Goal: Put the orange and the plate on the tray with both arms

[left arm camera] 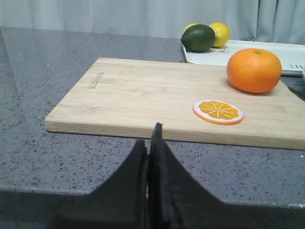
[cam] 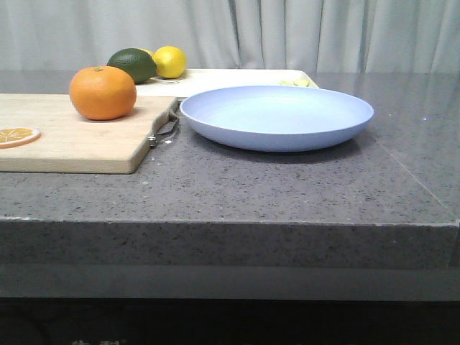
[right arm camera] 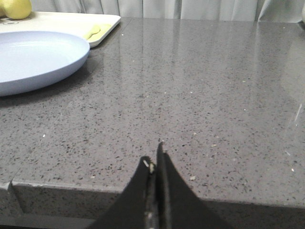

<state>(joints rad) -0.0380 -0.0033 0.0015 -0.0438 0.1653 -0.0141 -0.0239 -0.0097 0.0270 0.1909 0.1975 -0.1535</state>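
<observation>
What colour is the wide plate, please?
The plate is pale lavender-blue, clearest in the front view.

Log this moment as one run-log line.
orange: on cutting board | plate: on counter | tray: behind | left gripper, right gripper: shut, empty

A speckled grey stone tabletop (cam: 287,194) with a thick front edge filled the scene, its polished surface catching soft reflections. Behind it hung pale grey pleated curtains (cam: 302,32). Below the edge lay dark shadow
</observation>
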